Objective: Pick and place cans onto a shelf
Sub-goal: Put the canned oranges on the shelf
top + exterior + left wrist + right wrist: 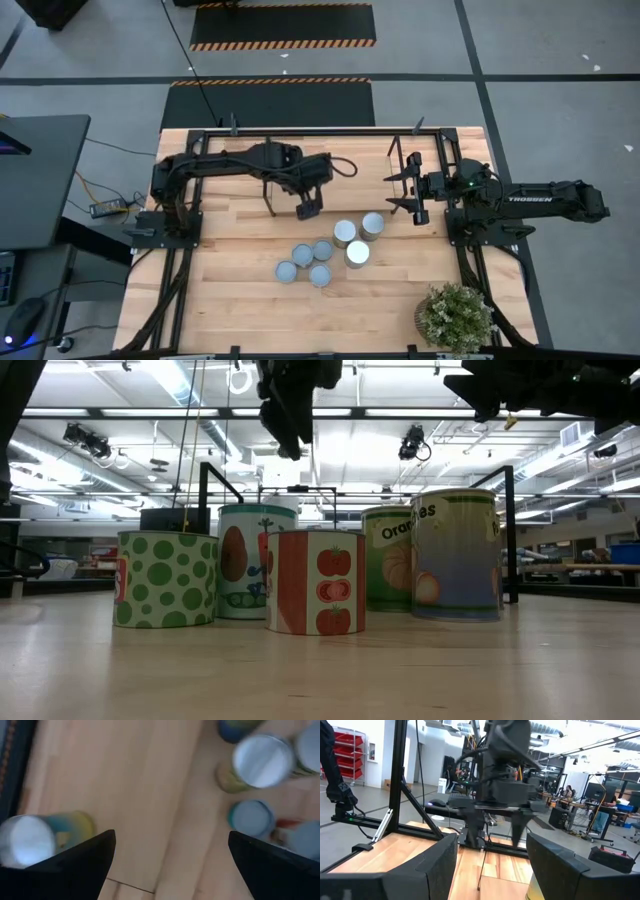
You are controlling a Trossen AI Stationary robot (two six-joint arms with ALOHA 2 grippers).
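Several cans stand upright in a cluster at the table's middle: two shiny-topped ones [345, 232] [373, 225], another [357, 253], and grey-blue-topped ones [302, 255] [320, 275]. The low view shows their labels, among them a tomato can [315, 582] and a green-dotted can [165, 578]. My left gripper [308, 208] [170, 865] hangs open above the table, just beyond the cluster's far left, pointing steeply down at bare wood. My right gripper [405, 188] [492, 870] stands open, held level at the far right with nothing between its fingers. The shelf's thin rod frame [330, 129] runs along the far edge.
A potted plant [455, 318] stands at the near right corner. Bare wood [230, 290] lies to the near left of the cans. The shelf's upright posts [205, 500] [510, 530] rise behind the cans. My left arm [502, 785] shows in the right wrist view.
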